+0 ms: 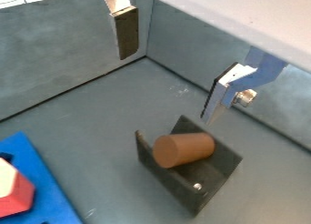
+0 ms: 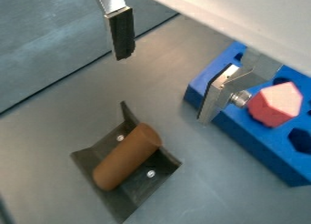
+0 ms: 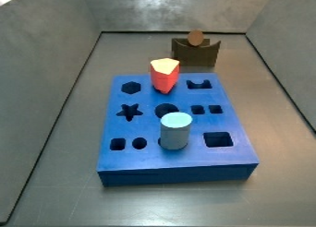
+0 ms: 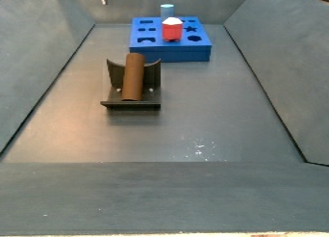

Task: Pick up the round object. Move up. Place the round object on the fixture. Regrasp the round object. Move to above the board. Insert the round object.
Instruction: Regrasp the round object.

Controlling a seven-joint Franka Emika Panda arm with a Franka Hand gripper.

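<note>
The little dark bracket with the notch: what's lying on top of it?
A brown round object lies on its side in the fixture notch. The open gripper hangs above it, touching nothing. The peg hides the cradle surface beneath it.

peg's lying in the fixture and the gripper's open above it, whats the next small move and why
Probably lower the gripper straight down around the round object and close on it. In both wrist views the fingers are spread with nothing between them, above the peg, which lies on its side in the fixture. The board still shows an open round hole, so regrasping likely comes first.
</note>
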